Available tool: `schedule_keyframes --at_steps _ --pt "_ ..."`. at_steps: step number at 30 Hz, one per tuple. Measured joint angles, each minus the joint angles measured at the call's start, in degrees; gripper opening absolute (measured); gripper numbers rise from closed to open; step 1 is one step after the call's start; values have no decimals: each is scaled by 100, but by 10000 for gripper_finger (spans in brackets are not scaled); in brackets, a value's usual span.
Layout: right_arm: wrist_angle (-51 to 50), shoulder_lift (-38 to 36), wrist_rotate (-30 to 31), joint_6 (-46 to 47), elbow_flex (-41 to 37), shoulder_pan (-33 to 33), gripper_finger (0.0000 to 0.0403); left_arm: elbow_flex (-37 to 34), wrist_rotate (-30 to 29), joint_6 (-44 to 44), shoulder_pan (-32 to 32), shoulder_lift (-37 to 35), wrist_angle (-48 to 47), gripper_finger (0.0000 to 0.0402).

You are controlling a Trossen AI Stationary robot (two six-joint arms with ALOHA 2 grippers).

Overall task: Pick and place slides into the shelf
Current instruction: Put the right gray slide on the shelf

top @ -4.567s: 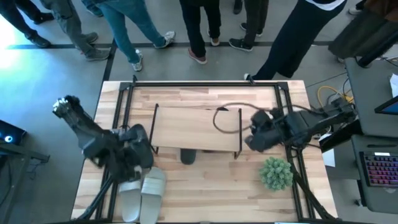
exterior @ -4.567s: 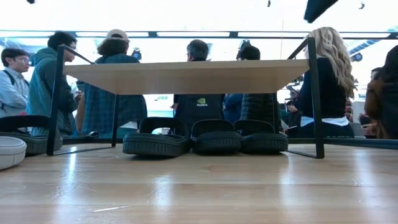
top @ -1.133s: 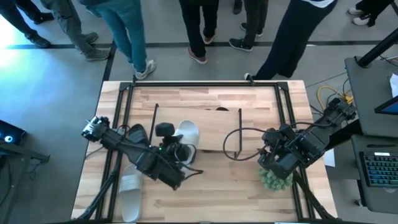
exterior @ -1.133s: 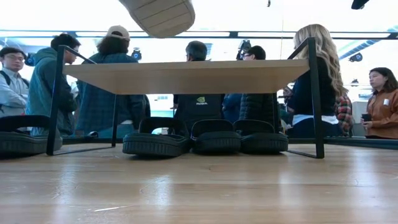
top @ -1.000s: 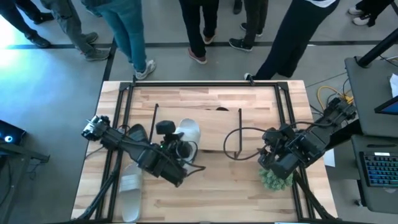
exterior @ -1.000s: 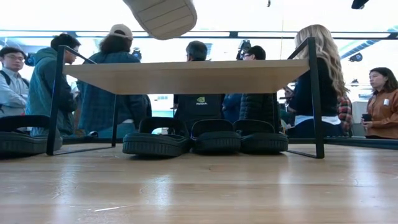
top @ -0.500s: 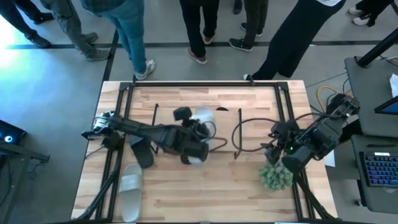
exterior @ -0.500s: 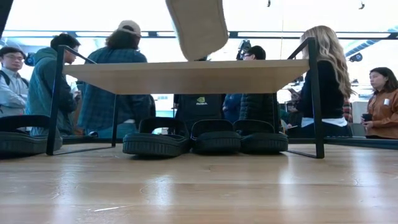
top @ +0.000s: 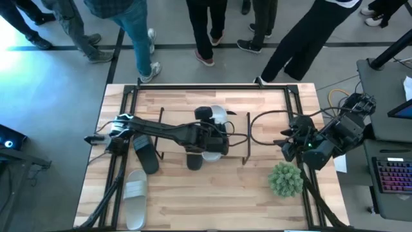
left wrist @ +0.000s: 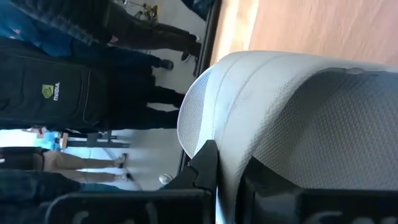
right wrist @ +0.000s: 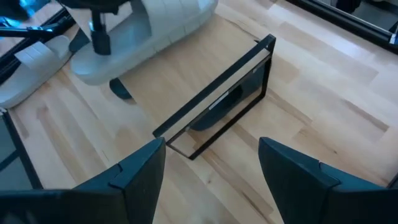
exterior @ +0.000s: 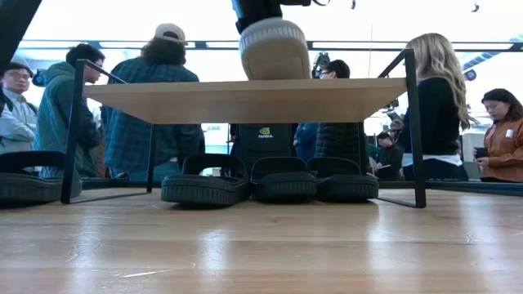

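My left gripper [top: 215, 135] is shut on a pale grey-white slide [exterior: 274, 49] and holds it over the middle of the shelf [top: 175, 125], a light-wood board on black wire legs. Three black slides [exterior: 282, 181] stand in a row under the board [exterior: 245, 100]. Another black slide [top: 145, 153] lies on the table left of the shelf, and a second pale slide [top: 132, 193] lies near the front left. My right gripper [top: 288, 145] hangs open right of the shelf, with nothing between its fingers. My left gripper pinches the pale slide's raised side edge [left wrist: 227, 155] between its two fingers [left wrist: 205, 167]. It comes at the slide slanting down from the table's left. The slide is tilted, its ribbed sole [exterior: 274, 53] facing the near edge. Whether its lower end touches the top board, I cannot tell.
A small green plant [top: 285, 179] stands at the front right, close under my right arm. Black frame rails [top: 125, 129] run along the table's edges. People stand beyond the far edge. Bare wood lies in front of the shelf.
My left gripper has carried the pale slide toward the table's right edge and the far edge, from the table left of the shelf to over its middle. The slide still points front to back, but is now tilted. My right gripper has drawn back toward the right edge and risen a little.
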Motion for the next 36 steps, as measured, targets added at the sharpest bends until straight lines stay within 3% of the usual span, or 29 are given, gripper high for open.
schedule_keyframes --at_steps 9,15,28,36 --pt "3 82 -6 -5 0 0 249 -7 13 -36 259 160 9 0" --pt "2 111 -15 -15 0 0 249 4 396 -39 340 162 6 2" --pt "2 109 -50 -37 0 0 249 22 869 -494 303 162 -3 117" --pt "1 110 -50 -67 0 0 249 210 1156 -491 153 151 -44 145"
